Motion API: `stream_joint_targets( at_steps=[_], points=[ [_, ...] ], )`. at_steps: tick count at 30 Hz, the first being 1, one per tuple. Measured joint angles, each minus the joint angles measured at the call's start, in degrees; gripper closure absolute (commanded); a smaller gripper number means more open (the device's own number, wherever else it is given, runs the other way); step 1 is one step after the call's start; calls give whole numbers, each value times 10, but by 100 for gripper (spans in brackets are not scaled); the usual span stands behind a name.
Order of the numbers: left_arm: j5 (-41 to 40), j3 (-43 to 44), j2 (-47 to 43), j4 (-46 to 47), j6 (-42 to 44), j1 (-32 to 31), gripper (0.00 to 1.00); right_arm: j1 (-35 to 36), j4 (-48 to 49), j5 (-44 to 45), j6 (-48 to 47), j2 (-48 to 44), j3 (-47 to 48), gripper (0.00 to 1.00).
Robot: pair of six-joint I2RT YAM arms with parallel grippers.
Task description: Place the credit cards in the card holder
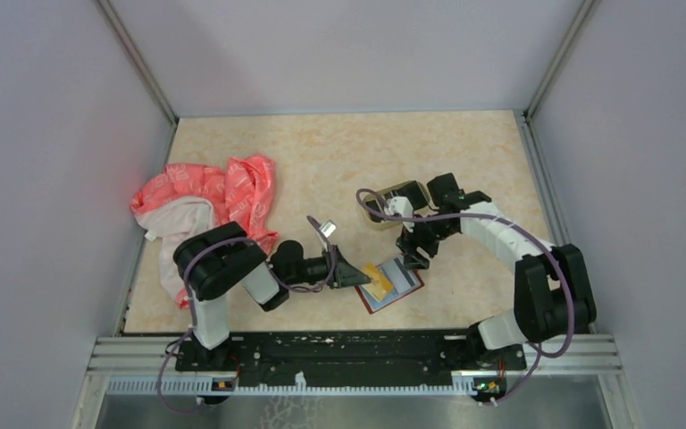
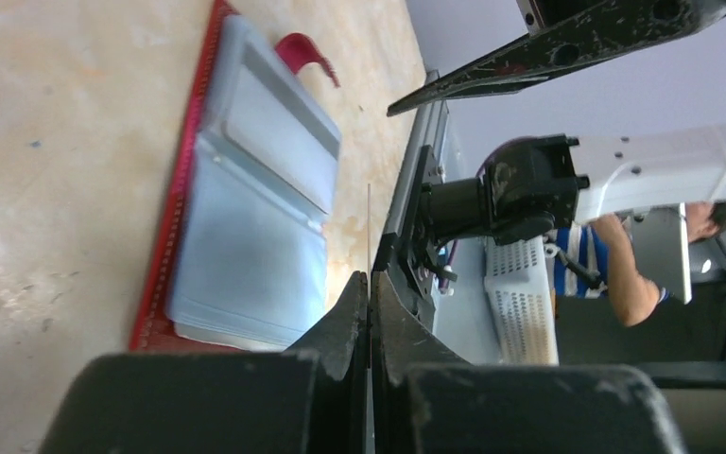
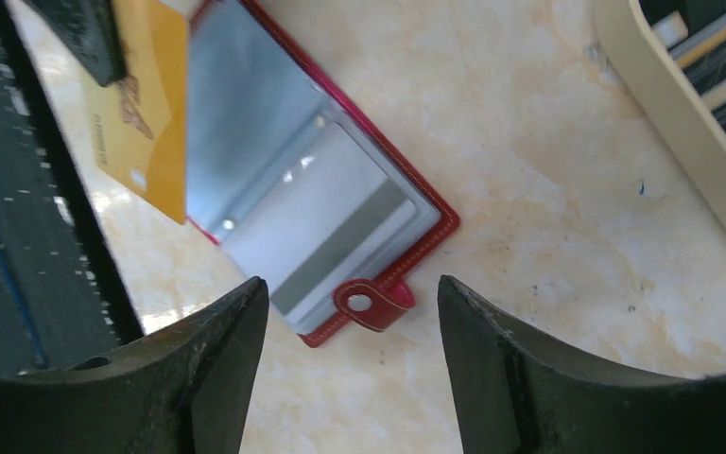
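The red card holder (image 1: 397, 286) lies open on the table, its clear sleeves up and its snap tab (image 3: 374, 305) at the middle of the right edge. My left gripper (image 1: 357, 273) is shut on a gold-tan credit card (image 1: 377, 278) and holds it over the holder's left edge. In the left wrist view the card (image 2: 369, 232) shows edge-on between the shut fingers, beside the holder (image 2: 246, 218). My right gripper (image 1: 411, 256) is open and empty, hovering just above the holder's tab side (image 3: 350, 284). The gold card (image 3: 146, 123) and holder (image 3: 312, 189) show there too. More cards (image 3: 718, 57) lie in the tan tray.
The oval tan tray (image 1: 393, 201) stands behind the holder, next to the right arm; its rim (image 3: 671, 113) shows in the right wrist view. A pink and white cloth (image 1: 210, 201) lies at the left. The black rail (image 1: 348, 344) runs along the near table edge.
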Motion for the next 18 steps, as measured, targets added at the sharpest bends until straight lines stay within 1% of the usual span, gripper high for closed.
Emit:
stream_joint_targets(
  at_steps=[3, 5, 6, 9, 11, 16, 18],
  points=[
    [10, -12, -38, -1, 50, 0, 100, 0, -23, -65, -14, -31, 7, 18],
    [18, -17, -72, -11, 95, 0, 100, 0, -41, -118, -32, -51, 19, 4],
    [23, -19, -94, -22, 124, 0, 100, 0, -52, -148, -48, -61, 27, 2],
    [31, -19, -164, -72, 208, 0, 100, 5, -81, -224, -85, -87, 41, 1],
    [34, -19, -210, -110, 260, 0, 100, 13, -82, -253, -88, -99, 42, 2],
    [40, -18, -275, -175, 349, -3, 100, 47, -31, -286, -34, -109, 35, 2],
    [40, -12, -280, -207, 374, -10, 100, 63, -19, -286, -13, -109, 33, 5]
  ],
)
